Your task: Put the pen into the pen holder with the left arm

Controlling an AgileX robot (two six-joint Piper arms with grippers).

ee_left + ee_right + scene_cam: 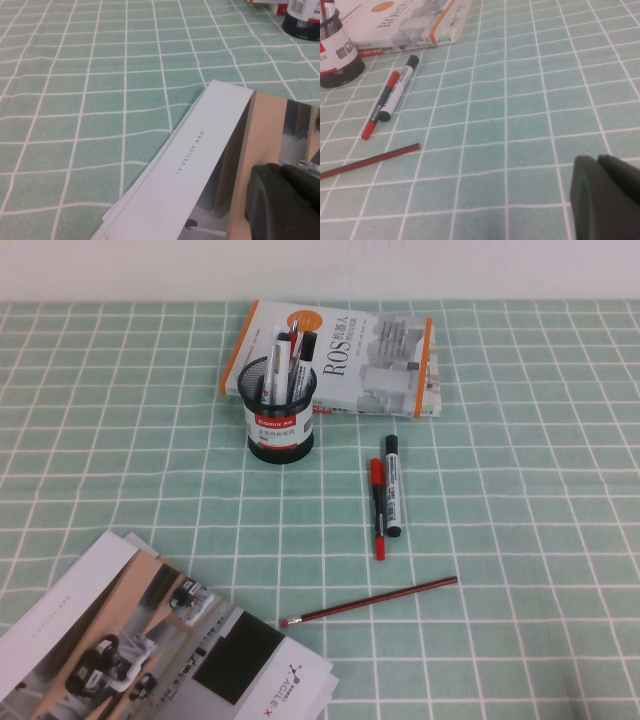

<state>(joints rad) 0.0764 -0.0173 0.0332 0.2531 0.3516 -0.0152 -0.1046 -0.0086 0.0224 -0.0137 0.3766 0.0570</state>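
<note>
The pen holder (281,410) is a black mesh cup with a red label strip, standing in front of a book. Several pens stand in it; one has a white barrel with a white cap (270,378), beside a black-capped one and a red one. The holder's base also shows in the left wrist view (304,22) and in the right wrist view (335,57). My left gripper (280,172) is shut and empty, low over a brochure at the near left. My right gripper (598,161) is shut and empty over bare cloth at the near right. Neither arm shows in the high view.
A ROS book (370,355) lies behind the holder. A white marker with black caps (393,485) and a slim red-capped pen (379,508) lie side by side mid-table. A red-and-black pencil (370,601) lies nearer. Brochures (150,640) cover the near left corner.
</note>
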